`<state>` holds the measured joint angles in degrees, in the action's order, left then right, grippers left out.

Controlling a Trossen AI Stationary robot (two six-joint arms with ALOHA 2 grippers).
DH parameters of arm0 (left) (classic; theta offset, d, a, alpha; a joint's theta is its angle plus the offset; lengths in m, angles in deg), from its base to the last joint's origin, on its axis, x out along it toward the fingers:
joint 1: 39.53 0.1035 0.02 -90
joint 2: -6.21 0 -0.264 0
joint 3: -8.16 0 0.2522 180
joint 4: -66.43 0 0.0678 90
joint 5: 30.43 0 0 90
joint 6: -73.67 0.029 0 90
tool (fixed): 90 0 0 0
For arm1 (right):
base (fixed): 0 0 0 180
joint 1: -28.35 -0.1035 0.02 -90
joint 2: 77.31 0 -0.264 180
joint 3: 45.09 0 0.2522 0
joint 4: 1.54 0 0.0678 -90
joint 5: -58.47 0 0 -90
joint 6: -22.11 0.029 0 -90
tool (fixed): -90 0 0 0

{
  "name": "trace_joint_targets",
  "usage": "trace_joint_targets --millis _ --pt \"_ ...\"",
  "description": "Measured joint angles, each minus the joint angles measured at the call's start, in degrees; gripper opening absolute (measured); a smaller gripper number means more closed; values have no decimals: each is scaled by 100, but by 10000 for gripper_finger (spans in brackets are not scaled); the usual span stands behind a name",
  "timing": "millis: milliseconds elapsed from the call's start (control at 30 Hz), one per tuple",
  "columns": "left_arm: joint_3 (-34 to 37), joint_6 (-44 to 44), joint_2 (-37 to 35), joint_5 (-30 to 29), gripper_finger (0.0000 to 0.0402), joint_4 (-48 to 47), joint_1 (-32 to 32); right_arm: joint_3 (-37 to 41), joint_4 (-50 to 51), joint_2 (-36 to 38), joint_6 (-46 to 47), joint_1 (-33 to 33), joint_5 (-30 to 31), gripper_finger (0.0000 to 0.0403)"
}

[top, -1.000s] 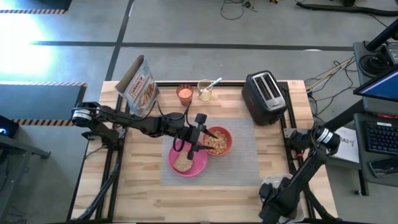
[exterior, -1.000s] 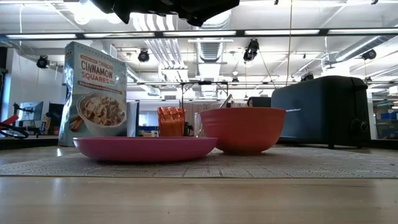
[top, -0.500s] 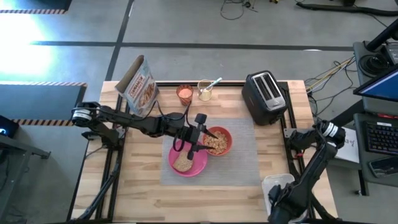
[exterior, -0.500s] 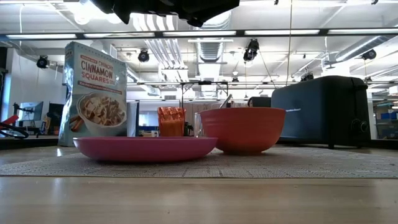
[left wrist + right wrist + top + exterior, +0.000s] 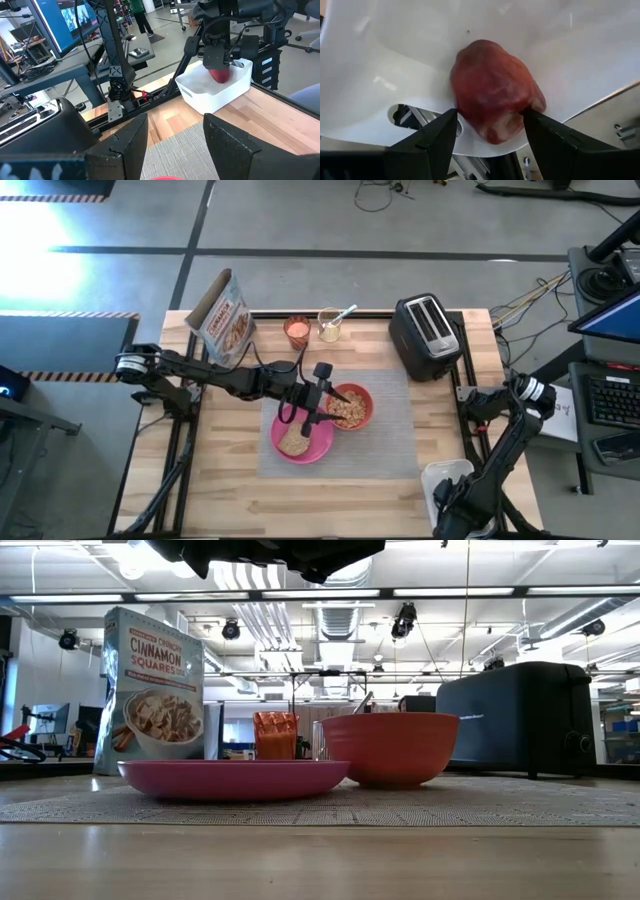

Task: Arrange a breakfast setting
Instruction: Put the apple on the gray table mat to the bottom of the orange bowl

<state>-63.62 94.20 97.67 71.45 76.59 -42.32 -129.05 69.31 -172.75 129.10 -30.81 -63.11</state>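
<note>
I'm seeing my right gripper reaching down inside the white bin at the table's near right corner, its two fingers standing on either side of the red apple. The jaws are sitting partly spread with the apple between them; whether the pads are already pressing on the fruit I cannot tell.

My left gripper is hovering over the middle of the table, jaws partly apart and gripping nothing. Directly under it the pink plate is lying on the grey mat, with the orange-red bowl touching the plate on the gripper's right. Beyond the gripper, at the table's far edge, the small orange cup is standing beside a cereal box, and the black toaster is standing farther right.
</note>
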Motion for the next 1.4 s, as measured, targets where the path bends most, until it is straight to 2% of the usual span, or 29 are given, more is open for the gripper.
trace_joint_targets --millis 167,267,467,600,1100,1400 --pt "0 -2 0 0 175 2 0 -43 22 0 173 2 11 219" --pt "0 0 0 0 175 1 0 -43 133 0 619 2 -2 219" --pt "0 -2 0 0 175 0 0 -35 100 0 989 15 -775 219" --pt "0 -2 0 0 175 0 0 -76 90 2 789 15 -786 219" --pt "-2 -2 0 -76 175 0 0 -76 241 2 1911 24 -802 219" --pt "-2 -2 0 -87 175 0 0 -79 171 2 1827 55 -614 219"
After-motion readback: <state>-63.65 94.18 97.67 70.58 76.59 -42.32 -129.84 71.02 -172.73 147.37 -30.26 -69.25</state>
